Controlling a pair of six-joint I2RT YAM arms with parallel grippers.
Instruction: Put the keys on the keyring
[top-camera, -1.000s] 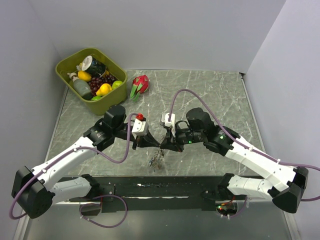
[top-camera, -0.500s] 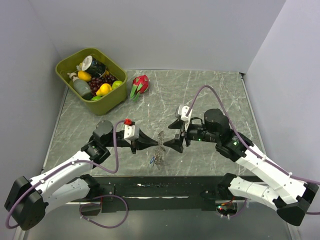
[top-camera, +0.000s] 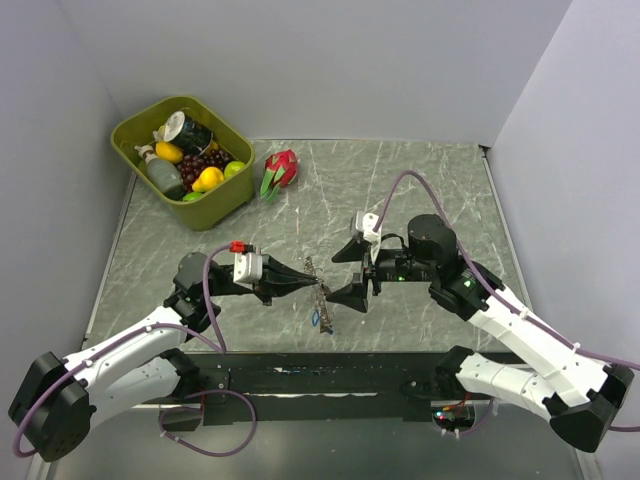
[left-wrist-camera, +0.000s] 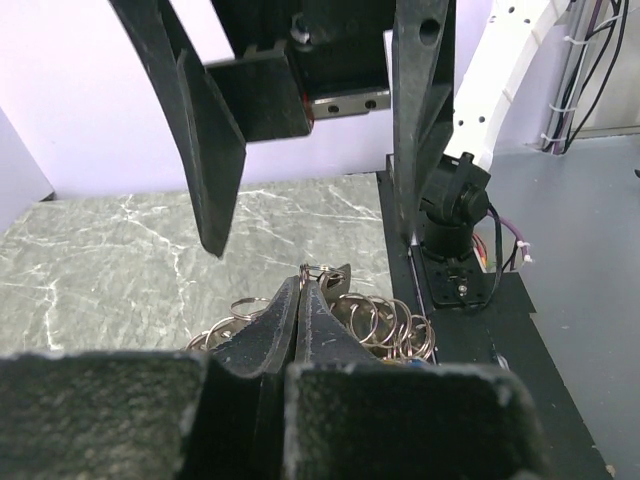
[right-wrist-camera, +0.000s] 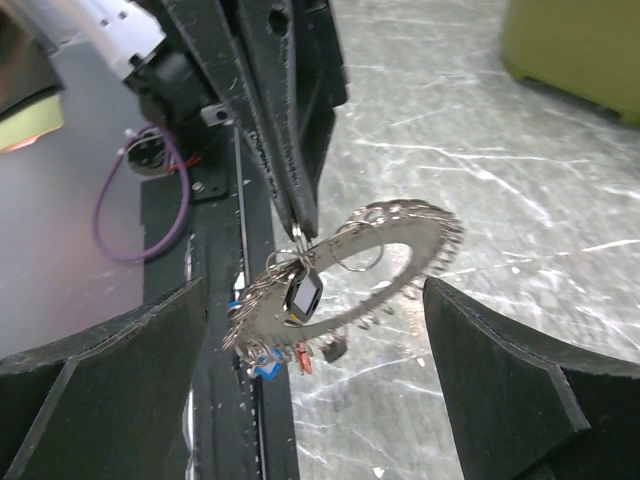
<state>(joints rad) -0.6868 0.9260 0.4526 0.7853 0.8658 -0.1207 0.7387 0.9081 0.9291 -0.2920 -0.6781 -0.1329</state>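
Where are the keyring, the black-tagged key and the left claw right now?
keyring (right-wrist-camera: 400, 280), right wrist view, on its flat band.
black-tagged key (right-wrist-camera: 303, 293), right wrist view, middle of the tag.
left claw (left-wrist-camera: 303, 288), left wrist view, between its shut fingertips.

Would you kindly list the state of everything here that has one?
Left gripper: fingers shut on the toothed silvery metal keyring.
Right gripper: fingers open, empty.
Keyring: held tilted.
Small black-tagged metal key: hanging from the keyring.
Olive-green plastic bin: filled with fruit.

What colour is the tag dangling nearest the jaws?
The small plastic tag is black, pale window; right wrist view.
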